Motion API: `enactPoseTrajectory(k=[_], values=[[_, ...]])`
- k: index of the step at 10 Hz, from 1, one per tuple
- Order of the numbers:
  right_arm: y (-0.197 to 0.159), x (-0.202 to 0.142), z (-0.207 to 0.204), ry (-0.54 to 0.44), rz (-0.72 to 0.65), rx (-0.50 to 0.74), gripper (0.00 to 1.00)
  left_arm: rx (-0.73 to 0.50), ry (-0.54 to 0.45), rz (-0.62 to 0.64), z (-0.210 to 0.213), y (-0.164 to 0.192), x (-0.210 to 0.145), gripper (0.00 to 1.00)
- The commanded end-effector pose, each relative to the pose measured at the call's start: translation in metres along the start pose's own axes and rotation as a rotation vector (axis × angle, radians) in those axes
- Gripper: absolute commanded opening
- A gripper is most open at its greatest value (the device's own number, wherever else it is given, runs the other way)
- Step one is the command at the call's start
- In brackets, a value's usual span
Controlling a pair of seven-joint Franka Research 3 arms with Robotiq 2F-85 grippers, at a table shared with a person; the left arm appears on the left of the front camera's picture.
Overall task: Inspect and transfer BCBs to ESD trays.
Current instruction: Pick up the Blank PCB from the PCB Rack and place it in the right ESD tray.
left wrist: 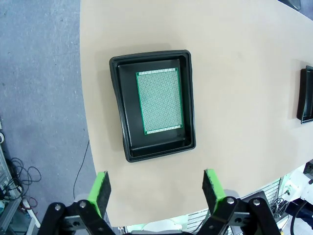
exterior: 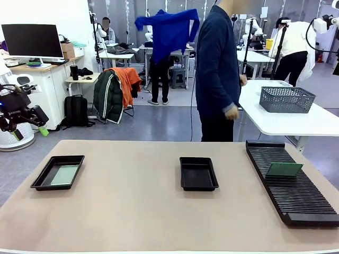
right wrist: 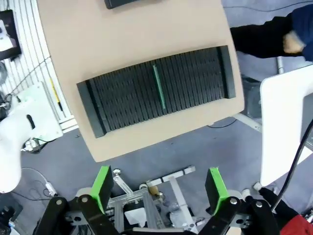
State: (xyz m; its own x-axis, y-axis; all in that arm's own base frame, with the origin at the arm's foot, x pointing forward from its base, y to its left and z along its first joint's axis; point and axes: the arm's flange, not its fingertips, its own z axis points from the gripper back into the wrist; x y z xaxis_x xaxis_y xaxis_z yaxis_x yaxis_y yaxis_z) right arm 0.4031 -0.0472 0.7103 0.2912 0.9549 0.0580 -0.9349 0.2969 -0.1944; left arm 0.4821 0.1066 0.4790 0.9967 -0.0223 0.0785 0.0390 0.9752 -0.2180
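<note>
A pale-green BCB [exterior: 64, 175] [left wrist: 159, 100] lies flat inside the left black ESD tray [exterior: 43, 178] [left wrist: 122, 117]. A second ESD tray [exterior: 198, 183] sits at the table's middle with nothing in it; its edge shows in the left wrist view [left wrist: 306, 95]. Another BCB [exterior: 284, 169] [right wrist: 159, 87] stands on edge in a slot of the black ribbed rack [exterior: 294, 196] [right wrist: 127, 95]. My left gripper [left wrist: 157, 188] hangs open high near the left tray; in the front view it shows at the far left [exterior: 37, 123], off the table. My right gripper [right wrist: 160, 187] is open, high beyond the rack's side of the table.
A person in a dark blue top [exterior: 217, 74] stands at the far side, hand [exterior: 231, 112] hanging by the side. A grey mesh basket [exterior: 286, 99] sits on a white table at the right. The tan table [exterior: 132, 211] is bare between trays and rack.
</note>
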Motion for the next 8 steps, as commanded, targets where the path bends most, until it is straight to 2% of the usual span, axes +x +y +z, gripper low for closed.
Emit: enactPoseTrajectory(k=[1, 5, 7, 8], values=[[0.001, 0.001, -0.002, 0.008, -0.016, 0.028, 1.0, -0.019, -0.007, -0.01, -0.001, 0.001, -0.002, 1.0], [0.001, 0.0, -0.001, 0.003, -0.001, 0.01, 1.0, -0.019, -0.007, -0.01, -0.001, 0.001, -0.002, 1.0], [-0.035, 0.01, -0.043, -0.002, 0.07, 0.017, 1.0, -0.019, -0.007, -0.01, -0.001, 0.001, -0.002, 1.0], [-0.039, 0.011, -0.057, -0.01, 0.111, 0.029, 1.0, -0.019, -0.007, -0.01, -0.001, 0.001, -0.002, 1.0]])
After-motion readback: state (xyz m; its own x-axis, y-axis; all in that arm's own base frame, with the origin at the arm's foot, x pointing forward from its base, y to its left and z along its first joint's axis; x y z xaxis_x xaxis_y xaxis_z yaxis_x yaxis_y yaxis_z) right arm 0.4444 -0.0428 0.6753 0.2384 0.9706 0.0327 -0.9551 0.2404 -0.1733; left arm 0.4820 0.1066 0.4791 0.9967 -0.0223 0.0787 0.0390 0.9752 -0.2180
